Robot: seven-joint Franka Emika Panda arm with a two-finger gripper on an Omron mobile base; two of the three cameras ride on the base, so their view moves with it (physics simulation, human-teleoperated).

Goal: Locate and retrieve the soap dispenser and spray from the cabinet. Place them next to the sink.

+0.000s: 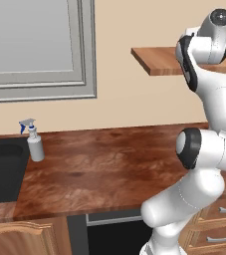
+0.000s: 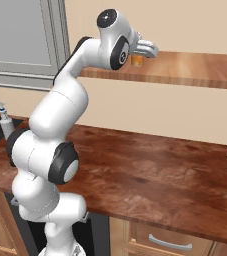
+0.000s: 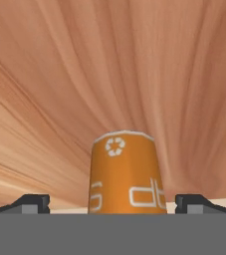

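The amber-orange soap dispenser (image 3: 124,172) stands on the reddish-brown cabinet shelf board (image 2: 195,70). My gripper (image 3: 115,204) is open, with one dark fingertip (image 3: 32,203) on each side of the bottle and a gap to both. In the right base view the arm reaches up to the shelf and the hand sits right over the soap dispenser (image 2: 137,61). The grey spray (image 1: 35,143) with its blue trigger stands upright on the counter beside the black sink (image 1: 2,169), far from the gripper.
A wide wooden countertop (image 1: 114,164) runs below the shelf. A grey-framed window (image 1: 40,45) is on the wall above the sink. Drawers (image 1: 224,221) and light-oak cupboard doors (image 1: 15,241) lie under the counter's front edge.
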